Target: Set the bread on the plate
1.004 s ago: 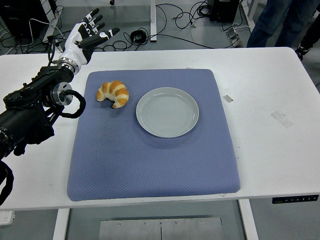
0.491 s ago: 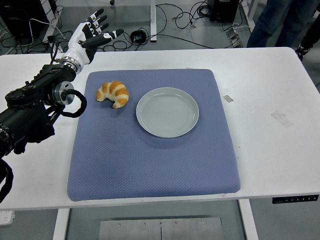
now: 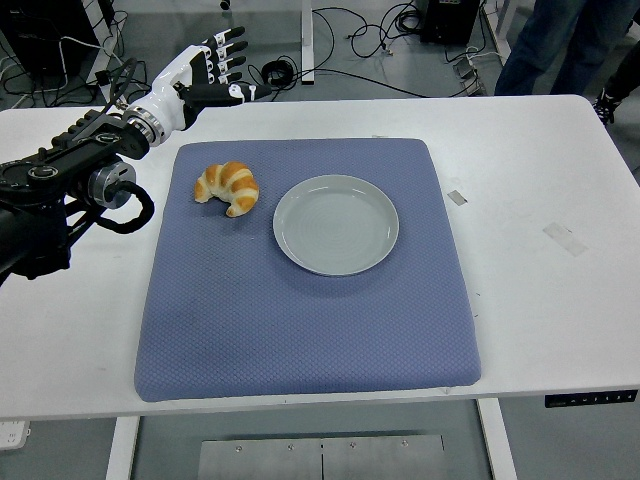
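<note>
A golden croissant (image 3: pixel 228 187) lies on the blue mat (image 3: pixel 300 300), at its upper left. A round grey plate (image 3: pixel 336 224) sits on the mat just right of the croissant, with nothing on it. My left hand (image 3: pixel 212 72) is held above the table's far left part, beyond and a little left of the croissant, fingers spread and holding nothing. The black left arm (image 3: pixel 70 185) comes in from the left edge. The right arm is out of view.
The white table (image 3: pixel 540 290) has small tape marks (image 3: pixel 563 237) on its right part. A person's legs (image 3: pixel 550 40) stand past the far right corner. Cables lie on the floor beyond the table.
My left hand has moved right and slightly forward, toward the space above the mat's far left corner, still open. The croissant and plate have not moved.
</note>
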Controlling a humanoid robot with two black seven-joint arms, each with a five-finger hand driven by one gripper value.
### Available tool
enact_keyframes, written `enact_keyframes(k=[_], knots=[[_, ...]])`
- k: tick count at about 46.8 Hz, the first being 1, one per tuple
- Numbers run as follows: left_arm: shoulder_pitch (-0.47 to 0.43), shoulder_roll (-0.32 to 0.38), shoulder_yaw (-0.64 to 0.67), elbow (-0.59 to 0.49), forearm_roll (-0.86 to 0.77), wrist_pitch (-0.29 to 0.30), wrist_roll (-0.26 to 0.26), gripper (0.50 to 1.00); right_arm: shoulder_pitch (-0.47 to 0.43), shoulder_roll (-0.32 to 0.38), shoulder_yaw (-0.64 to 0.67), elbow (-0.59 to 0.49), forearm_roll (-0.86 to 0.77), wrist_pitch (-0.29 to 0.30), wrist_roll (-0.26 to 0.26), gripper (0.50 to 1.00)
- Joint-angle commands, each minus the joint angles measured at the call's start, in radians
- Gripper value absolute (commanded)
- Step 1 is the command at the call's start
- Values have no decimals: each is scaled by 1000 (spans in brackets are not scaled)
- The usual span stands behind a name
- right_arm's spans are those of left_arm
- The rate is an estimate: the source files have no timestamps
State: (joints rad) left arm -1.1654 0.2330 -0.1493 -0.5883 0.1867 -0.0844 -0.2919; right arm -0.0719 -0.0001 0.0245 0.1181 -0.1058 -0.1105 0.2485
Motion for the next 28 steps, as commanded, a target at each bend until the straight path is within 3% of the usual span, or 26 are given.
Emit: enact_keyframes(k=[1, 9, 18, 28], knots=[[-14, 12, 45, -2, 59, 0, 39, 957, 0, 0, 0, 0, 0, 0, 0, 1000], [-80, 42, 174, -7, 195, -8, 62, 958, 0, 0, 0, 0, 0, 0, 0, 1000], [-183, 77, 327, -33, 212, -48, 100, 958, 0, 0, 0, 0, 0, 0, 0, 1000], [-227, 101, 372, -38, 261, -87, 99, 958, 0, 0, 0, 0, 0, 0, 0, 1000]])
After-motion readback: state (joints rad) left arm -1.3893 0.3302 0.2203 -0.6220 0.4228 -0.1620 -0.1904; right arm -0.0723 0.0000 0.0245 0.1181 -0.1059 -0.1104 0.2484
